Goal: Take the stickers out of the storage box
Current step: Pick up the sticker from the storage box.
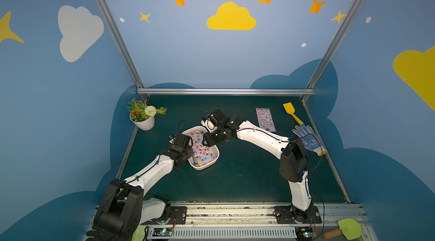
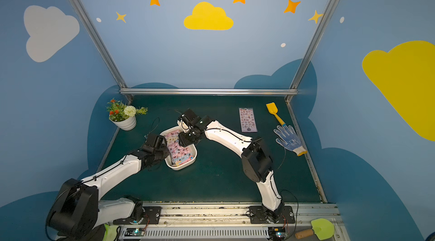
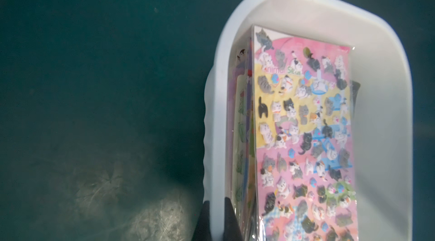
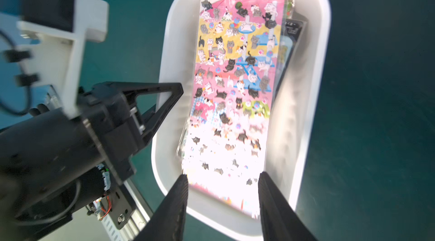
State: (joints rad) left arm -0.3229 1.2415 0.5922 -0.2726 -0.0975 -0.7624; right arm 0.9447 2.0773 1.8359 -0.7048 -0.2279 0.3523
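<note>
1. The left gripper point(image 3: 217, 219) is pinched tight on the storage box point(image 1: 203, 168) wall, with one finger inside and one outside.
2. The stickers point(image 1: 201, 148) lie face up in the box. Their long axis follows its own, near-right to far-left.
3. The right gripper point(image 4: 223, 195) stands parted, straddling the pink cat sheet point(image 4: 233, 63) at its end; contact is unclear.
4. Only the wrist views show the sheets beneath.
5. Farther on the dark green mat point(image 1: 235, 181), a purple sticker sheet point(image 1: 266, 119) lies alone before the blue cloud-painted walls point(image 1: 211, 58).

You've got glossy film-wrapped stickers point(image 4: 233, 63) in a smooth white plastic storage box point(image 4: 313, 75), on a matt scuffed green mat point(image 3: 94, 110), plus a knit cloth glove point(image 1: 307, 138).
</note>
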